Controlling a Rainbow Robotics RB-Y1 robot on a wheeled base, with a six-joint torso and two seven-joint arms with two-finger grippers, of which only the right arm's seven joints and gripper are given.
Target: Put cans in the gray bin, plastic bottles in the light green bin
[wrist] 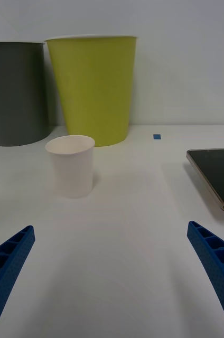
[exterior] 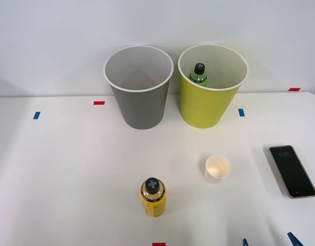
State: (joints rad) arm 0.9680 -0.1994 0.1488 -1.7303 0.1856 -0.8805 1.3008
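The right hand (wrist: 112, 274) hangs low over the near right part of the white counter (exterior: 70, 169), its two blue ribbed fingers (wrist: 6, 264) spread wide with nothing between them. The yellow bottle (exterior: 153, 197) stands upright near the front middle of the counter, well to the left of the hand and apart from everything else. It looks like the next thing to sort, since the green bottle (exterior: 198, 74) already sits inside the light green bin (exterior: 208, 105) at the far side.

To do this step well, the hand would need to swing left past the white paper cup (exterior: 217, 169), which stands between it and the bottle's side of the counter, without knocking it over. A grip on the bottle's body below the black cap should hold best. The lift must then clear the white rim of the light green bin, not the gray bin (exterior: 142, 107) just beside it on the left.

The front view shows the yellow bottle, the green bottle in its bin and the gray bin's pale inside. The wrist view shows how widely the fingers stand apart, the cup ahead and to the left, and the phone (wrist: 217, 177) lying flat to the right. No can is to be seen on the counter.
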